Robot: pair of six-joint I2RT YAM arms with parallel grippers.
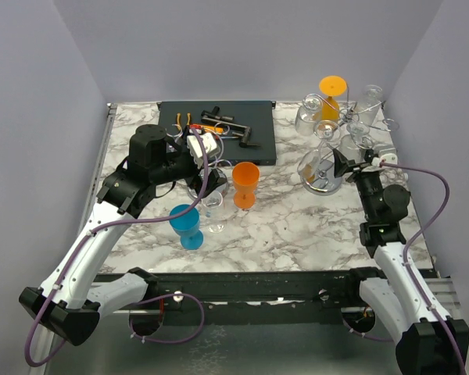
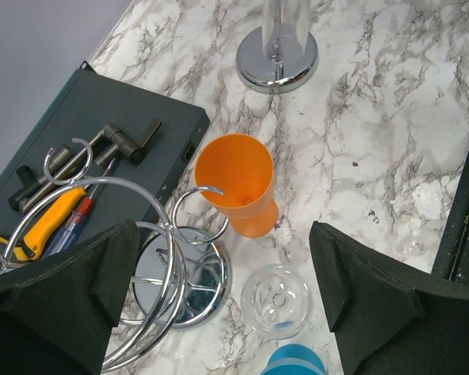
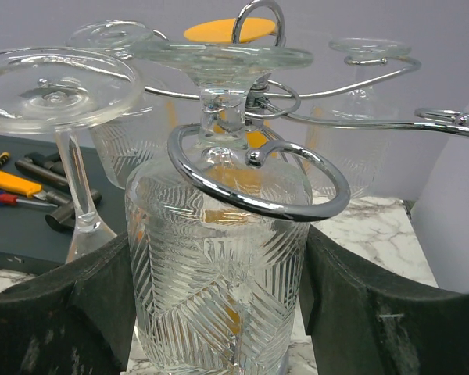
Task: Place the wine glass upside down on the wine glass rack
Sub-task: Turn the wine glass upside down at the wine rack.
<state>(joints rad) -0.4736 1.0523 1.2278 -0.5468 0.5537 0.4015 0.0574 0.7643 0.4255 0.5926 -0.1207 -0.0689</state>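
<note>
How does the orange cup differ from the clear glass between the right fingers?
The orange cup is opaque and plain; the clear glass is transparent with a cut pattern. The orange cup stands mouth up on the table; the clear glass hangs foot up in a rack ring, between the right fingers. Both are empty.

Tool tray (image 1: pixel 258 129) sits on the counter (image 1: pixel 297 230) at the far edge, left of middle. Wine glass rack (image 3: pixel 258 205) is by the far right corner, with a wine glass (image 3: pixel 219 273) hanging upside down in its near ring. Tumbler (image 1: pixel 246 183) is mid-counter, just in front of the tray, with a second rack (image 2: pixel 180 277) to its left. A stemmed glass (image 1: pixel 215 215) and a goblet (image 1: pixel 187 224) stand nearer the front edge.
</note>
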